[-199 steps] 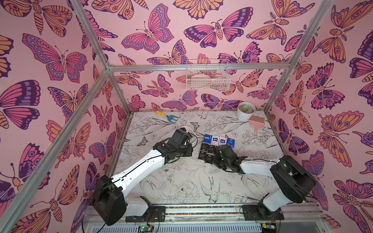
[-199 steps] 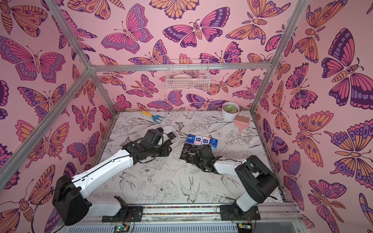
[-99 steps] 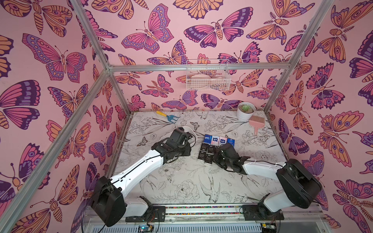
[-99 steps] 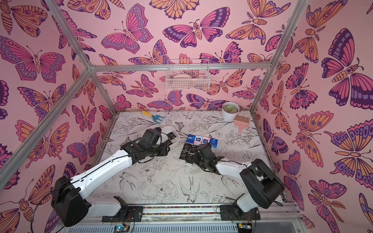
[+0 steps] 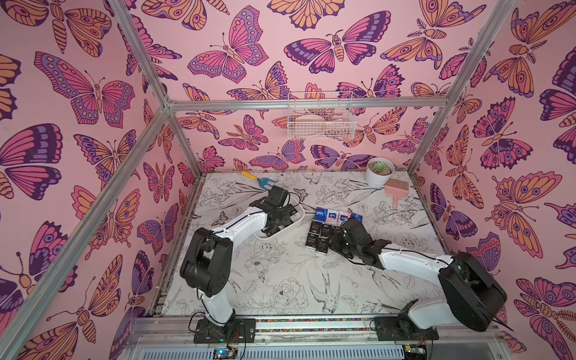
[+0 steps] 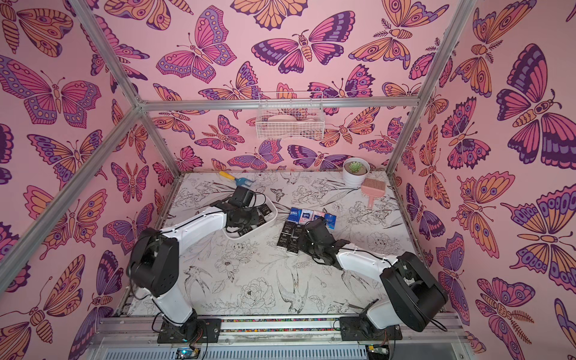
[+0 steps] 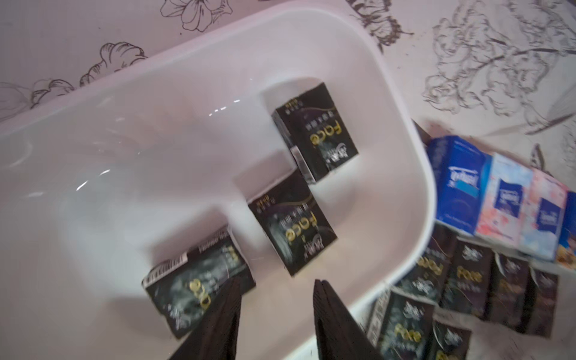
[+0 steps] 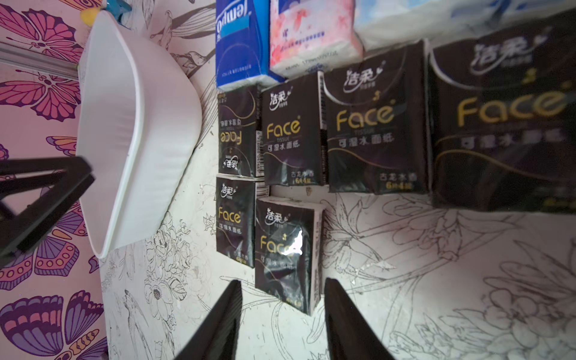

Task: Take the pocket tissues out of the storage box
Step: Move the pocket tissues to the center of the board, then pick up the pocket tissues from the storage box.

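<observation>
The white storage box (image 7: 405, 131) holds three black pocket tissues (image 7: 318, 131) lying flat on its floor. My left gripper (image 7: 277, 280) hangs open over the box's inside. Nothing is between its fingers, and one finger overlaps the nearest black packet (image 7: 193, 283). Beside the box, several black packets (image 8: 293, 134) lie in rows on the table below a row of blue, white and pink ones (image 5: 332, 215). My right gripper (image 8: 283, 282) is open just behind the nearest black packet (image 8: 286, 249), which lies free on the table. In both top views each arm hides its own fingertips.
A white plant pot (image 5: 378, 171) and a pink brush (image 5: 396, 190) stand at the back right. A blue and yellow garden fork (image 5: 260, 180) lies at the back left. A white wire basket (image 5: 321, 120) hangs on the back wall.
My right gripper has opened and let go of a black packet at the near end of the rows. The left gripper has clearly moved and now hangs over the box.
</observation>
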Controlling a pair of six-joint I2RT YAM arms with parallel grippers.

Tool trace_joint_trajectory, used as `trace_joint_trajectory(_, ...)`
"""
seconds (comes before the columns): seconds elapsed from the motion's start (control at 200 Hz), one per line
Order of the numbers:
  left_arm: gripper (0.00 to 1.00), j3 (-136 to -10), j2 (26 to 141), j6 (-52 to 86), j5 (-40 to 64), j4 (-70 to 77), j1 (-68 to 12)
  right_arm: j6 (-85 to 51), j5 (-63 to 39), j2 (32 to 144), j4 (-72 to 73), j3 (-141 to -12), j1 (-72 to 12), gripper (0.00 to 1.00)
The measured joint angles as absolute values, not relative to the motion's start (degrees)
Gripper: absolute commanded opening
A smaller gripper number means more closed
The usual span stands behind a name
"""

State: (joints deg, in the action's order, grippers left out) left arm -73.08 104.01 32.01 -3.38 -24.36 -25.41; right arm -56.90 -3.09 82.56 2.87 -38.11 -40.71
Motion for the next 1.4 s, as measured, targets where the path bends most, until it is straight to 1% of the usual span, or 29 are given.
trace_joint_trajectory(0.17,0.44,-75.96,111.24,32.49,-2.2,-20.12,-22.92,-55.99,-3.29,82.85,2.13,-38.24,-40.71,0.48)
trace_joint_trajectory(0.476,0.43,-79.55,114.34,33.98,1.1,-14.59,-22.85,-55.22,-4.32,85.38,2.13,-38.41,-40.71,0.48)
trace_joint_trajectory(0.751,0.43,-82.59,120.9,36.29,3.14,-12.01,-22.74,-55.2,-5.21,85.84,2.15,-38.41,-40.71,0.49)
trace_joint_trajectory(0.801,0.39,-82.7,121.47,36.71,3.55,-11.51,-22.61,-55.2,-5.28,85.84,2.15,-38.41,-40.71,0.48)
trace_joint_trajectory(0.886,0.3,-82.96,121.54,37.56,3.95,-10.9,-22.44,-55.2,-5.58,85.84,2.15,-38.41,-40.71,0.48)
trace_joint_trajectory(1.067,0.13,-80.42,120.7,39.03,3.86,-7.29,-22.11,-55.18,-6.07,85.89,2.2,-38.41,-40.71,0.47)
trace_joint_trajectory(1.147,0.1,-78.61,119.59,39.2,3.55,-5.93,-22.02,-55.2,-6.11,85.89,2.2,-38.41,-40.71,0.47)
trace_joint_trajectory(1.402,0.07,-72.99,112.9,37.12,1.48,-7.42,-22.0,-55.02,-6.46,85.84,2.09,-38.39,-40.71,0.47)
